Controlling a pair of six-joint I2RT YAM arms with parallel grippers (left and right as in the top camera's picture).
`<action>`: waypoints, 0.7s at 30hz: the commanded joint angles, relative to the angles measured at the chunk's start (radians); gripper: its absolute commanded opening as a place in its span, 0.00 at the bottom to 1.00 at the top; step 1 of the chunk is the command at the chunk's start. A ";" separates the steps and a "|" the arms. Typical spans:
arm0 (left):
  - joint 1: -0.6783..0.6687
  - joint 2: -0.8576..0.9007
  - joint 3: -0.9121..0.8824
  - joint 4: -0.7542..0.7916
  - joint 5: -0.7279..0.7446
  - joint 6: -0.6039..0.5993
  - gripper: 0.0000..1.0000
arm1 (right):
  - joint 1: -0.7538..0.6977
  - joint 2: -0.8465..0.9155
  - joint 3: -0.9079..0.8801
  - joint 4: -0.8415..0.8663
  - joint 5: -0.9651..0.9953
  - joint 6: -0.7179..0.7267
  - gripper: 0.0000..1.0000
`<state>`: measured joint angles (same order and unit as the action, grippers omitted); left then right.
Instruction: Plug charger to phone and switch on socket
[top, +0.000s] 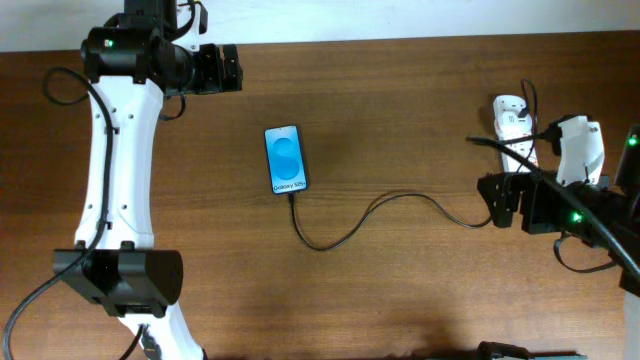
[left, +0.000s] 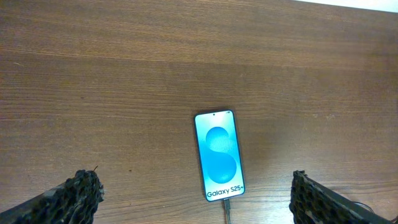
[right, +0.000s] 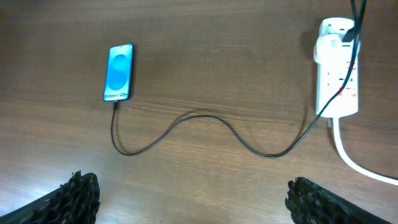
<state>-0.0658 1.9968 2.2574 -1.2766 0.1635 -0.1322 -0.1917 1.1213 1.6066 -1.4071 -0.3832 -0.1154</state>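
Left claw (left: 196, 186): we see its two black fingers spread wide, gripping nothing, above the desk (left: 124, 74).
Right claw (right: 193, 185): equally wide apart and empty, over bare wood just short of the cable.
Charger cable (right: 205, 118): lies in loose curves on the desk, with its plug tip (left: 227, 208) in the phone's near edge.
Galaxy phone (left: 219, 155): flat mid-desk, screen lit blue, text strip nearest the cable.
Power strip (right: 339, 68): on the right arm's side; the cable crosses it to a white adapter (right: 333, 46) at its far end, and the thick white cord (right: 354, 158) leaves its near end. We cannot tell the switch position.
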 joint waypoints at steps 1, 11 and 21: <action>0.003 -0.004 0.008 -0.001 -0.007 -0.001 1.00 | 0.010 -0.004 -0.018 0.057 0.024 -0.072 0.98; 0.003 -0.004 0.008 -0.001 -0.008 -0.001 0.99 | 0.146 -0.560 -0.896 0.922 0.298 0.229 0.99; 0.003 -0.004 0.008 -0.001 -0.007 -0.001 1.00 | 0.190 -1.053 -1.561 1.384 0.343 0.217 0.98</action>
<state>-0.0658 1.9968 2.2574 -1.2778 0.1596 -0.1318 -0.0315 0.1352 0.1204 -0.0574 -0.0669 0.0971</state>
